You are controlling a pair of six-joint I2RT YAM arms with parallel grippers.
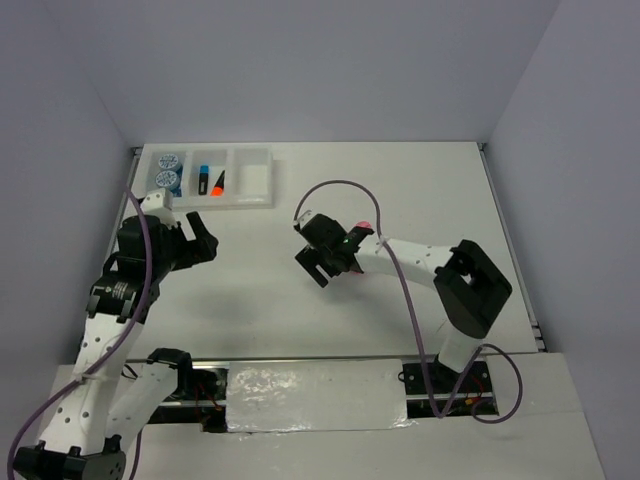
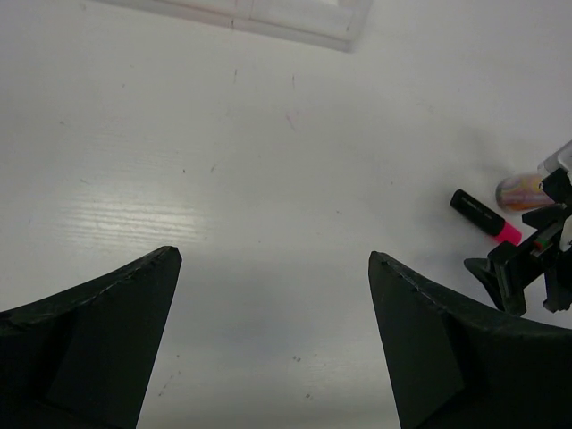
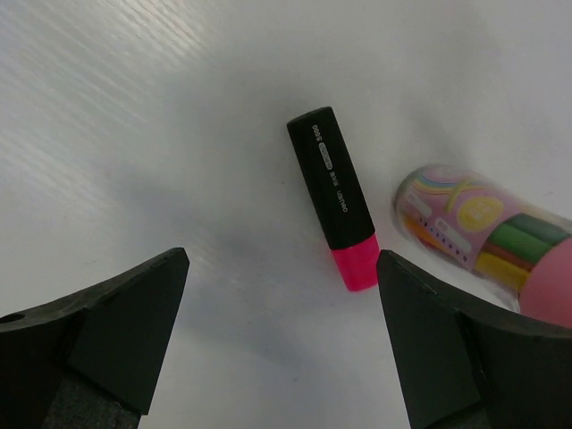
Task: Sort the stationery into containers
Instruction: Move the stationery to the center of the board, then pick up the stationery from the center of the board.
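A: top view?
B: translucent tray sits at the far left of the white table. Its left compartment holds the two blue rolls. The middle one holds the blue-capped highlighter and the orange-capped highlighter, side by side. The left gripper hovers just on the near side of the tray, jaws apart, nothing in them. The right gripper is mid-table, jaws apart too. The pink end of a tube pokes out beside its wrist

A: left wrist?
B: fingers spread wide, only bare table between them. Tray corner at the top edge. At far right the pink-capped highlighter lies flat with the tube just beyond it. The right gripper is close by them; can't tell any contact from here

A: right wrist?
B: jaws wide apart, clamping nothing. The pink-capped highlighter lies flat on the table ahead of the gap, cap end nearer the camera, untouched. The tube is clear with coloured print and sits just right of the cap, small gap between. Both are on the table, well away from the tray
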